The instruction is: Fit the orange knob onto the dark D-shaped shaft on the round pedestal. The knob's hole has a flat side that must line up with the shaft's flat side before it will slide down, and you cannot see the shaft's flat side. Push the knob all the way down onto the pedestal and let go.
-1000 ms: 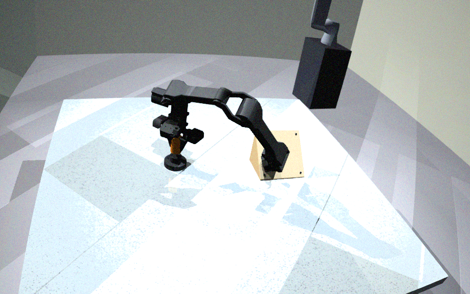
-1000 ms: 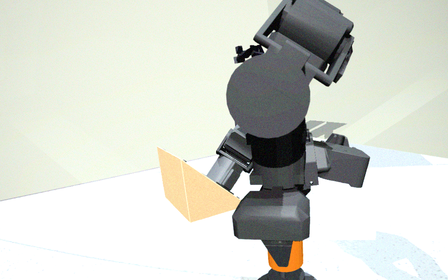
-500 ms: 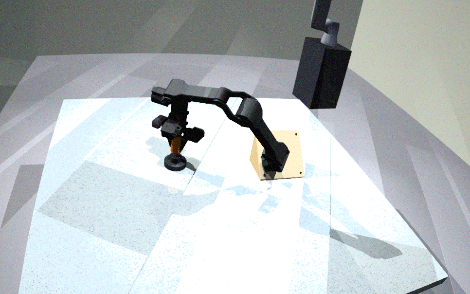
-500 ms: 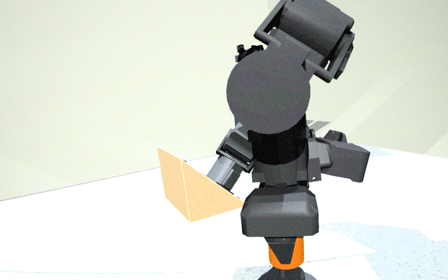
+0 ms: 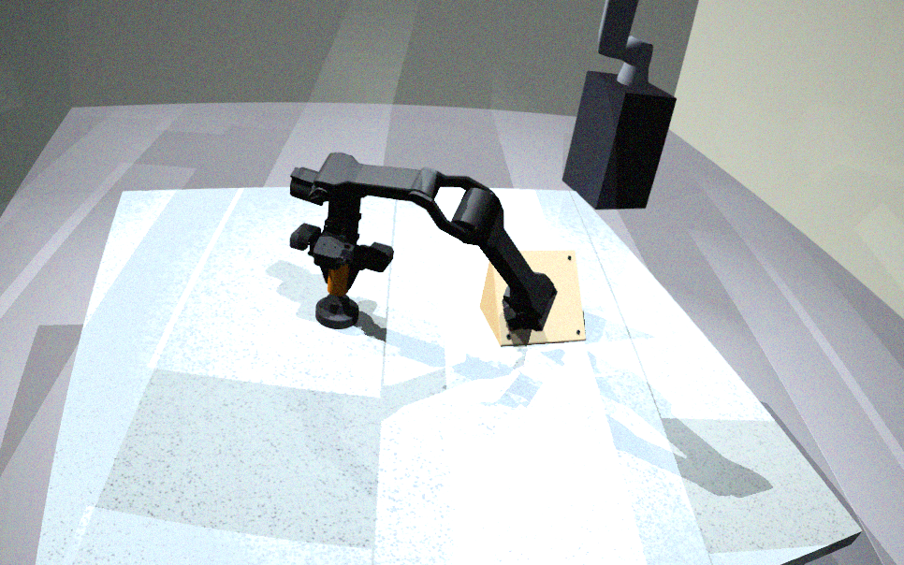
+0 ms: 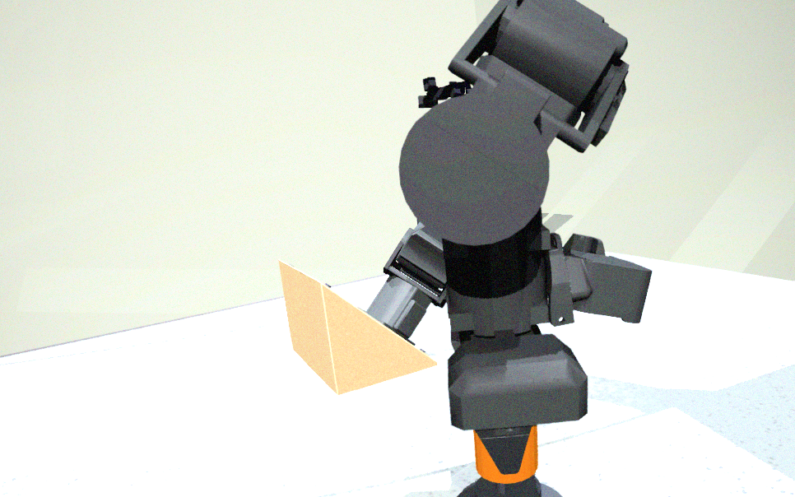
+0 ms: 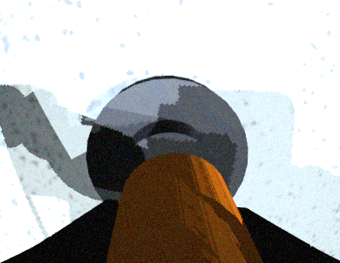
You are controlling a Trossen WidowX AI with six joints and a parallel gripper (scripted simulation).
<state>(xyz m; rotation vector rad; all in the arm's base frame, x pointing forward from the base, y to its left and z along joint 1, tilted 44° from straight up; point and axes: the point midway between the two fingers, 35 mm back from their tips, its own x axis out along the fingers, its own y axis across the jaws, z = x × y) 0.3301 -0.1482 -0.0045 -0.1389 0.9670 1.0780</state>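
The orange knob (image 5: 335, 282) (image 6: 531, 462) (image 7: 178, 187) is upright over the middle of the dark round pedestal (image 5: 328, 319) (image 6: 509, 491) (image 7: 221, 113). My gripper (image 5: 338, 286) (image 6: 508, 459) (image 7: 176, 215) points straight down and is shut on the knob, with a finger on each side. The knob's lower end is very close to the raised collar at the pedestal's centre. The shaft is hidden by the knob, and so are the knob's hole and both flat sides. I cannot tell whether the flats line up or whether the knob touches the collar.
A tan wedge-shaped block (image 5: 561, 295) (image 6: 364, 346) carries my arm's base, to the right of the pedestal in the top view. A dark box (image 5: 613, 140) with a grey arm on it stands beyond the table (image 5: 245, 449). Patchy shadows cross the table.
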